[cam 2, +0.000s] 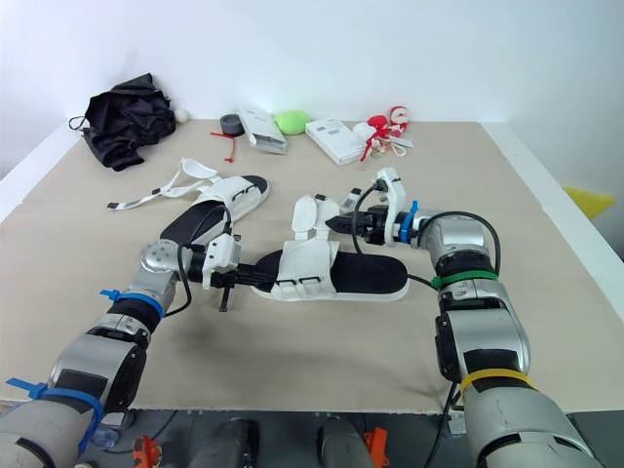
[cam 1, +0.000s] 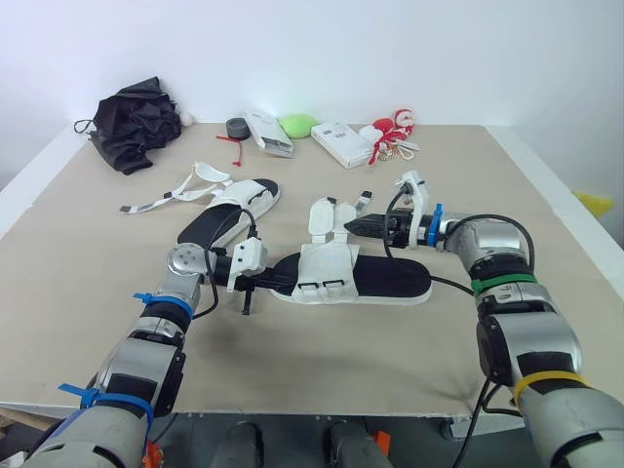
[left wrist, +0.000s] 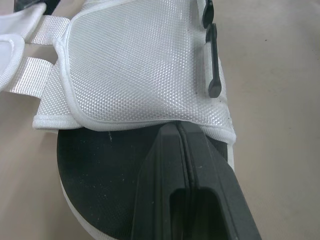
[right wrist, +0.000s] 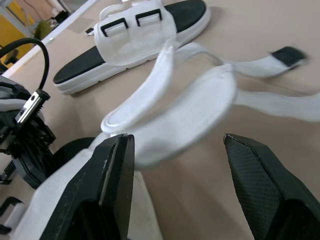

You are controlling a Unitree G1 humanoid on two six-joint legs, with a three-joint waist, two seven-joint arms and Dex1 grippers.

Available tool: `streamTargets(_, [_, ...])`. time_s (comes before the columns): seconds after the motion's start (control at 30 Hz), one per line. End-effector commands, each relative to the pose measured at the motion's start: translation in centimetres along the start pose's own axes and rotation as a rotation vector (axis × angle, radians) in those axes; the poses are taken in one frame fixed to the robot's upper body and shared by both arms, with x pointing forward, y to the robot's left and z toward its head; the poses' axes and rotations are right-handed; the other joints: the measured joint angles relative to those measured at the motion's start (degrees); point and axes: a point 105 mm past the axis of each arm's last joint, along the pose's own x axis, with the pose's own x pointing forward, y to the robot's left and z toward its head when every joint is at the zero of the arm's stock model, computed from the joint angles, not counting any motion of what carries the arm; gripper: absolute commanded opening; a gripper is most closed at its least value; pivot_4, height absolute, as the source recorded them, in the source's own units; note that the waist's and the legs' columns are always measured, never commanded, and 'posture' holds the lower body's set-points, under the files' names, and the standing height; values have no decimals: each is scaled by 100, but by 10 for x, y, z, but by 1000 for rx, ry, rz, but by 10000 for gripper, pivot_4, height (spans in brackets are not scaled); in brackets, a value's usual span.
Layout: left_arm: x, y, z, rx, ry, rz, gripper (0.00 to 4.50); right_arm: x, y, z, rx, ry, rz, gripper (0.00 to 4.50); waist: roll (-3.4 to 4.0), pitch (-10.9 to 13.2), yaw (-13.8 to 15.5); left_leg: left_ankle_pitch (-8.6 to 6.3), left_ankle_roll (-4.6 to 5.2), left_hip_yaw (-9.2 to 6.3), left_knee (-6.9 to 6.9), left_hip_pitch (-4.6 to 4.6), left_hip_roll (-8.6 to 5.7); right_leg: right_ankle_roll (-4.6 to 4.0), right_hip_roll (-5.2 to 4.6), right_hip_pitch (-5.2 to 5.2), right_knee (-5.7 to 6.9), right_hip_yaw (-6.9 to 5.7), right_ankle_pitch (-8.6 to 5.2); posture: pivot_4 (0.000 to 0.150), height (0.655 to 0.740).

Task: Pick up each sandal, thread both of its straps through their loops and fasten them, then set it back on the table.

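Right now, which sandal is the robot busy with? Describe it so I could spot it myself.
On the tan table, two sandals lie near the middle. It is the nearer sandal, lying crosswise between the left gripper and the right gripper. Like the far sandal, whose long straps trail off to the left, it has a broad white band with two black loops.

We have bare table (cam 1: 322,361) in front of the near sandal (cam 1: 390,278) and to its right, open passage there. Back-left, the second sandal (cam 1: 244,200) and its splayed straps (cam 1: 156,202) block us. Far edge is cluttered: black fabric bundle (cam 1: 132,122), white boxes (cam 1: 339,141).
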Motion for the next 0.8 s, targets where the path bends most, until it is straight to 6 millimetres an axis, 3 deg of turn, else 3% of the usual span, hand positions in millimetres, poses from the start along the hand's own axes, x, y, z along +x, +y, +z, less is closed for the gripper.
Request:
streamTargets(0.03, [5,-23,-26,-94,72,-68,0,9,6,13,-42,-23,16,30997,0,0,-5,0,0,0,0,1,0,0,0,0,0,0,0,1500,7400])
streamTargets(0.8, [9,-25,-28,-116,55,-49,0,37,8,66,109,-307,-95,30997,2,0,-16,1,2,-5,0,1,0,-1,0,1,0,-3,3,1500,7400])
